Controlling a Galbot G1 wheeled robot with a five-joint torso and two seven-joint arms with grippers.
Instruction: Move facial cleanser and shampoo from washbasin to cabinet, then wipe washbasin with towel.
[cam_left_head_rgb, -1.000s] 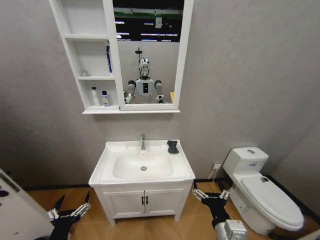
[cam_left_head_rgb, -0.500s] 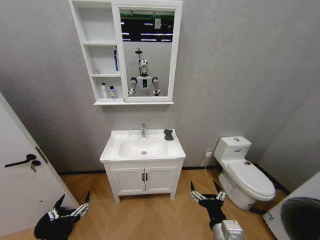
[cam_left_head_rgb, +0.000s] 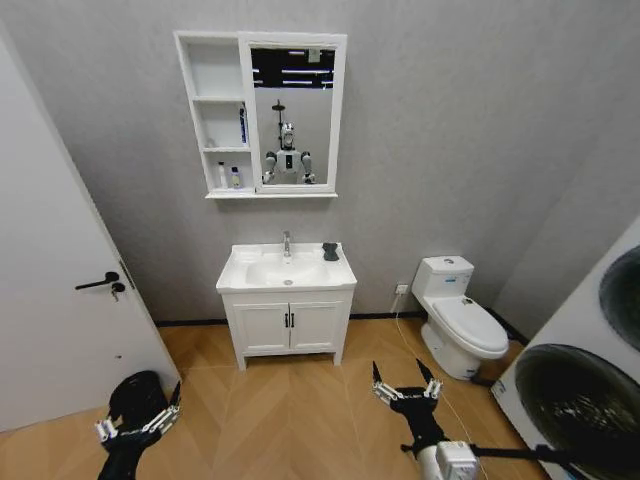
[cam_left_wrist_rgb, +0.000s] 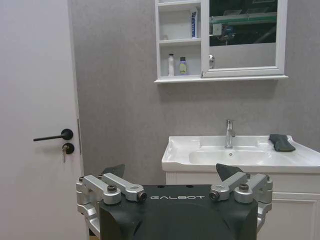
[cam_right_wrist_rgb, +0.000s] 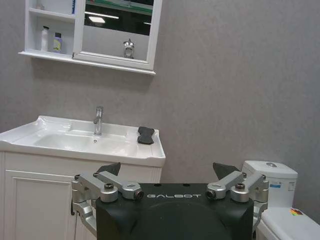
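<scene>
The left gripper gapes empty, facing the washbasin; the towel lies on its rim.

You're looking at the washbasin, a white surface with its tap at the middle of the back edge. The towel lies folded on the surface near the back right corner. The cabinet on the wall above carries two small bottles side by side on its bottom shelf, and a blue and white tube stands upright on the middle shelf, at its right edge.
</scene>
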